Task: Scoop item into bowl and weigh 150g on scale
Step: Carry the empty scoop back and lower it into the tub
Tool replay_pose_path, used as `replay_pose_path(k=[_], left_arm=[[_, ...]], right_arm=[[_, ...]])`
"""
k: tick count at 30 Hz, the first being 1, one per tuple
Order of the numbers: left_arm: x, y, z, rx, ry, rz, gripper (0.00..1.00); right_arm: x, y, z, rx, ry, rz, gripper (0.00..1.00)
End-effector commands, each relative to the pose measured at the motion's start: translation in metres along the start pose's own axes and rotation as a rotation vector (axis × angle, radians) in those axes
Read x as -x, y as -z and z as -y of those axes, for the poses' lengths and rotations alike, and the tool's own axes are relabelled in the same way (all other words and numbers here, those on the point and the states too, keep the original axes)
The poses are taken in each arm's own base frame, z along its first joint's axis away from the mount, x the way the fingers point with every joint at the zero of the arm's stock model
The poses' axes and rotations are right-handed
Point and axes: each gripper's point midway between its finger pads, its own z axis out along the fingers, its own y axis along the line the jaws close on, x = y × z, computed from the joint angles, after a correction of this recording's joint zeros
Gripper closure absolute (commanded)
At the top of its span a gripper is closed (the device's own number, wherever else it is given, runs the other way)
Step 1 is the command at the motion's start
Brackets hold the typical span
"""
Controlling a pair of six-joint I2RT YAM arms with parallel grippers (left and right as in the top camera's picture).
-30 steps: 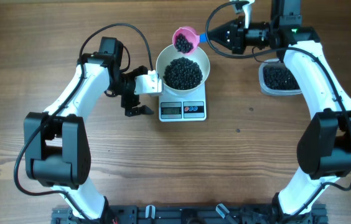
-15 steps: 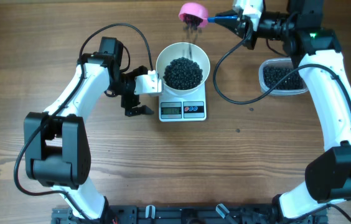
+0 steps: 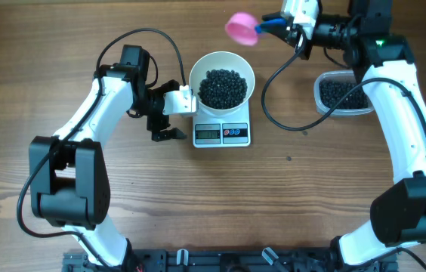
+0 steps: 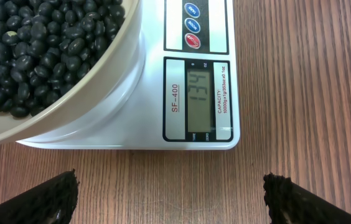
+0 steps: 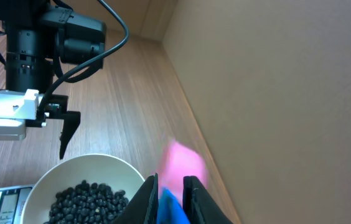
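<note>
The white bowl (image 3: 196,69) is set on the white kitchen scale (image 3: 236,140) near the middle of the wooden bench (image 3: 311,189), and it is heaped with the black beans (image 3: 222,88). On the scale's grey display (image 4: 200,99), seen from the left wrist, 134 is shown. The left gripper (image 3: 177,110) is held wide, just left of the bowl and scale, with nothing between its fingers. The right gripper (image 5: 170,186) is raised behind and to the right of the bowl, its jaws set narrowly on the blue handle of a pink scoop (image 3: 240,29). The scoop head is blurred in both views and is seen above the bench beyond the bowl's far rim. More black beans are kept in a clear plastic tub (image 3: 318,97), well right of the scale.
</note>
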Motion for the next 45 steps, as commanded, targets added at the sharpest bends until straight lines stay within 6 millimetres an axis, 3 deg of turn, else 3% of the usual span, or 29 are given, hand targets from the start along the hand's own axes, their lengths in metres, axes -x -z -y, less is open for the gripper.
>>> replay_pose_path(k=[1, 8, 12, 19, 22, 26, 27, 32, 37, 41, 45], left_arm=[[-0.002, -0.004, 0.004, -0.019, 0.016, 0.016, 0.00], [-0.002, -0.004, 0.004, -0.019, 0.017, 0.016, 0.00], [-0.002, -0.004, 0.004, -0.019, 0.016, 0.016, 0.00], [-0.002, -0.004, 0.004, -0.019, 0.016, 0.016, 0.00], [-0.002, -0.004, 0.004, -0.019, 0.017, 0.016, 0.00], [-0.002, -0.004, 0.004, -0.019, 0.017, 0.016, 0.00], [-0.002, -0.004, 0.004, -0.019, 0.016, 0.016, 0.00], [-0.002, -0.004, 0.004, -0.019, 0.016, 0.016, 0.00], [-0.002, -0.004, 0.004, -0.019, 0.016, 0.016, 0.00], [-0.002, -0.004, 0.004, -0.019, 0.017, 0.016, 0.00], [-0.002, -0.004, 0.004, -0.019, 0.016, 0.016, 0.00]], right_arm=[[0.013, 0.004, 0.000, 0.002, 0.038, 0.025, 0.85], [0.004, 0.004, 0.008, -0.040, 0.020, -0.031, 0.92], [-0.031, 0.010, 0.026, -0.167, -0.092, -0.212, 0.96], [-0.090, 0.052, 0.045, -0.341, -0.237, -0.470, 0.96], [-0.089, 0.075, 0.064, -0.441, -0.372, -0.433, 0.96], [-0.063, 0.117, 0.091, -0.569, -0.434, -0.378, 0.96], [-0.063, 0.125, 0.091, -0.582, -0.458, -0.383, 0.96], [-0.112, 0.146, 0.040, -0.519, -0.670, -0.615, 0.96], [-0.153, 0.185, 0.022, -0.583, -0.631, -0.934, 0.96], [-0.184, 0.183, -0.002, -0.513, -0.690, -1.031, 0.96], [-0.217, 0.172, -0.014, -0.454, -0.750, -1.075, 0.96]])
